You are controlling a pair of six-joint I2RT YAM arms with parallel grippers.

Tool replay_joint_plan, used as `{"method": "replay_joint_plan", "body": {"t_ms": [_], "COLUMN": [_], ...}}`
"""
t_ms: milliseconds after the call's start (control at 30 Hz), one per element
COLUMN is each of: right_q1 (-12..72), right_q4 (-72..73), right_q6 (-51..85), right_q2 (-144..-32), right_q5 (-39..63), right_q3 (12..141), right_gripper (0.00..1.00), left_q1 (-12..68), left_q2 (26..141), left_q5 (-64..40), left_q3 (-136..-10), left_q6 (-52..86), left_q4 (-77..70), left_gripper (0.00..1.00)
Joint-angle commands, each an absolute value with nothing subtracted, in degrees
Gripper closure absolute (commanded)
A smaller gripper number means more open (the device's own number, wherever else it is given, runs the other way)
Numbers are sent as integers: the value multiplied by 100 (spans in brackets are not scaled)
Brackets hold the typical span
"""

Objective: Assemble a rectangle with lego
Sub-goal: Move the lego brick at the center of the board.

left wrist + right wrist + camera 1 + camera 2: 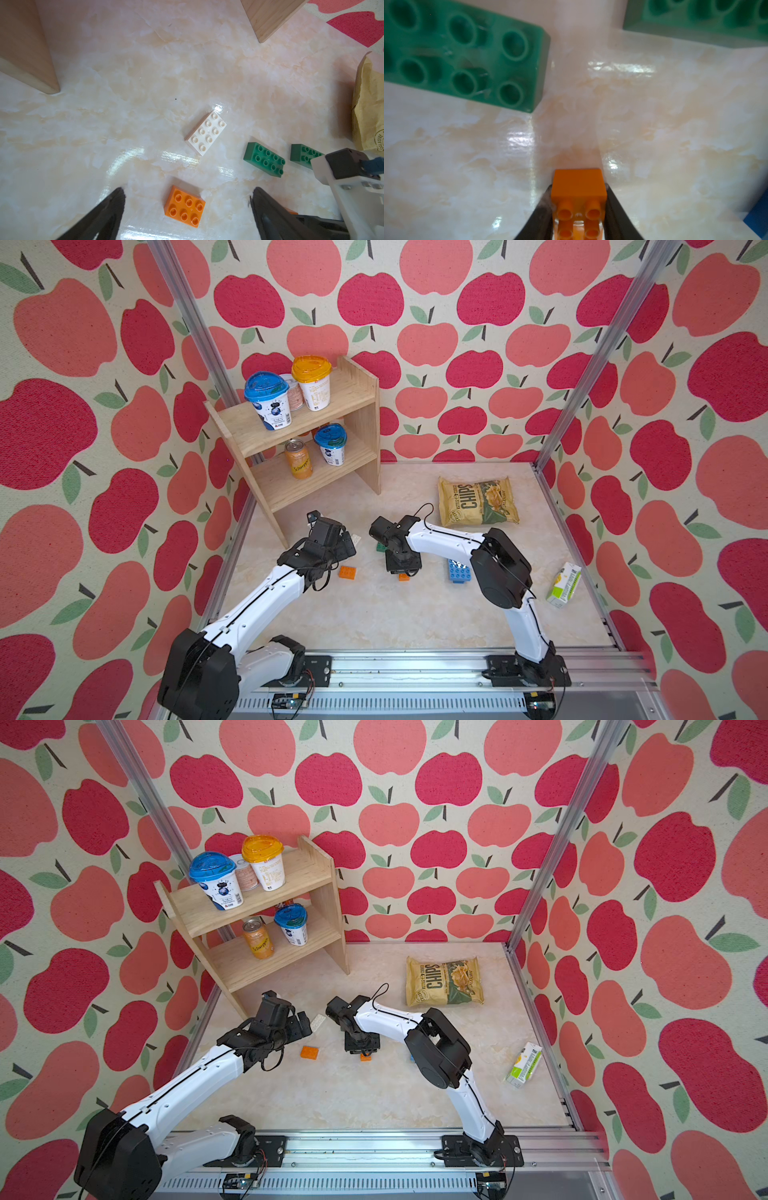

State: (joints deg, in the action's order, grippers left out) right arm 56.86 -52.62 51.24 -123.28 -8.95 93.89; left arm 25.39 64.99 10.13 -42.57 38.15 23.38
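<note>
The small orange lego brick (579, 182), gripped in the right hand (578, 188), is best squared to the upper-left green brick (467, 56); the left hand (188, 190) is spread open.

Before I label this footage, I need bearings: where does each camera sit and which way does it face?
Both top views: high above the arms' bases, looking down toward the back wall; table, shelf, left arm, right arm show.
Left wrist: on the left arm, looking down past the open left gripper at an orange brick, white brick and green bricks; the right arm intrudes.
Right wrist: low over the table, looking past the right gripper closed on a small orange brick.
Shared: both wrist views show green bricks.
</note>
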Motion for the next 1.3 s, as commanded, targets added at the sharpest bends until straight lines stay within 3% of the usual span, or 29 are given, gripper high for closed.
{"method": "replay_joint_plan", "body": {"t_ms": [0,100,667,900,1133,1167,1200,1267], "right_q1": [5651,5629,5625,5592,5590,5590,5590,5590], "right_q4": [-5126,-5142,-5262,-4864,-4681,-4671,-4676,-4691], "right_q6": [5366,5396,4544,4518,4579,4601,4626,4648], "right_q2": [-12483,-12467,-11426,-10811,-10497,-10465,-10444,-10393], "right_q5": [-759,-758,-1338,-1531,-1547,-1545,-1555,-1597], "right_q3": [9264,9229,9428,9086,8679,8626,8586,8523], "right_gripper": [54,45,37,12,8,7,7,7], "left_q1": [2575,2584,2461,2504,2662,2671,2680,2746], "left_q2": [6527,6521,6103,6590,7443,7572,7688,7936], "left_q5": [965,1010,1066,591,487,438,422,503], "left_q3": [-4202,-4210,-3980,-3914,-4201,-4260,-4320,-4465], "left_q6": [3859,3841,4311,5325,6196,6252,6377,6605], "left_q4": [2285,2309,2818,3151,3217,3209,3251,3421], "left_gripper": [3,3,1,3,5,7,29,35]}}
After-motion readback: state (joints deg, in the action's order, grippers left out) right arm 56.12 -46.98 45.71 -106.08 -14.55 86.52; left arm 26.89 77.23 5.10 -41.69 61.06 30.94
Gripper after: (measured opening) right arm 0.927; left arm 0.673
